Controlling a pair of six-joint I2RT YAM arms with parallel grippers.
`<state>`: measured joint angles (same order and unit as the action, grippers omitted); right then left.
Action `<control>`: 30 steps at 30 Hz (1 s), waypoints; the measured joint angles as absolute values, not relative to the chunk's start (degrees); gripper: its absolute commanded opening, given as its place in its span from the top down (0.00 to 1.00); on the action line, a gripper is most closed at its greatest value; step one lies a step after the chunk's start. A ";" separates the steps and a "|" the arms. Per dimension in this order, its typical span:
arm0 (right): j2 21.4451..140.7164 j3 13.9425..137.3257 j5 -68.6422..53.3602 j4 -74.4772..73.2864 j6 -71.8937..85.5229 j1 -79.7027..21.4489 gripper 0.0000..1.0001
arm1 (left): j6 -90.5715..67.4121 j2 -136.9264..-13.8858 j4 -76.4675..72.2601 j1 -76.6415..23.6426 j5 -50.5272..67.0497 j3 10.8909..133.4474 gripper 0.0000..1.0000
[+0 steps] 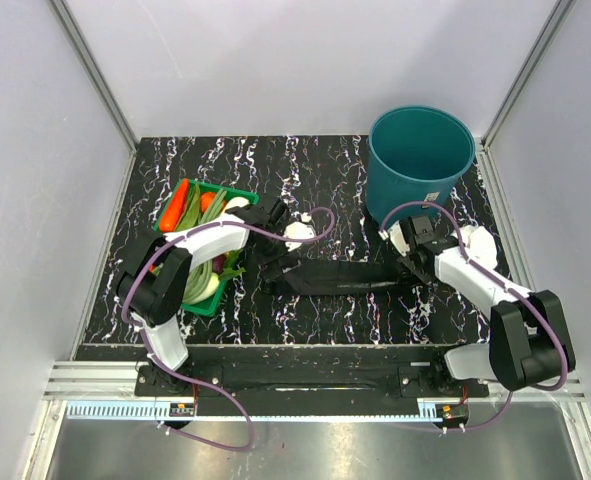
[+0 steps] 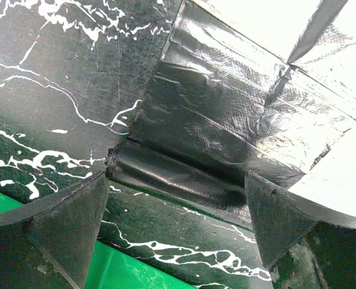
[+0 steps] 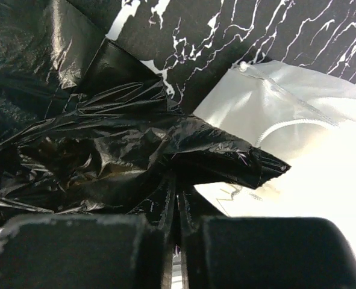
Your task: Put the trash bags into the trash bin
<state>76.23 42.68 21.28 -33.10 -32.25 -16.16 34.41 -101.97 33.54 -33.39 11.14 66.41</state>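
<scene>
Grasp step: right gripper (image 1: 408, 263) pinched shut on right end of trash bag (image 1: 340, 277) flat on table (image 1: 225, 160), left gripper (image 2: 176, 180) wide open, empty, over left end; next probably lift into bin (image 1: 405, 190) just behind.

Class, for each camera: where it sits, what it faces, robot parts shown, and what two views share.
Top external: above and behind left arm and right arm, looking down on them and trash bin.
Left wrist: on left arm, facing down at folded black bag; left gripper open.
Right wrist: on right arm, facing down; right gripper shut on crumpled black bag.
Shared: top and right wrist both show that bag.
</scene>
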 measured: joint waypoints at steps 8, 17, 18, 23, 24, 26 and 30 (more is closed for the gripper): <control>78.50 45.45 19.31 -34.87 -30.20 -16.10 0.47 | 33.26 -102.00 35.55 -32.99 13.08 68.53 0.01; 77.17 56.90 9.28 -44.66 -28.21 -16.05 0.41 | 32.23 -102.10 38.15 -32.08 14.87 71.07 0.01; 76.82 57.91 7.92 -45.87 -28.16 -16.05 0.41 | 32.10 -102.13 38.54 -31.94 15.27 71.57 0.01; 75.16 62.94 -2.57 -52.95 -28.01 -16.05 0.41 | 31.62 -102.15 40.51 -31.27 18.33 74.28 0.01; 75.11 63.66 -4.69 -53.89 -28.01 -16.05 0.41 | 31.57 -102.15 40.71 -30.98 19.31 74.83 0.01; 75.18 64.42 -8.78 -54.94 -27.59 -16.05 0.41 | 31.59 -102.15 40.84 -30.46 20.53 75.31 0.01; 76.93 65.71 -13.67 -55.48 -26.46 -16.08 0.42 | 31.92 -102.15 41.23 -29.21 22.09 75.40 0.01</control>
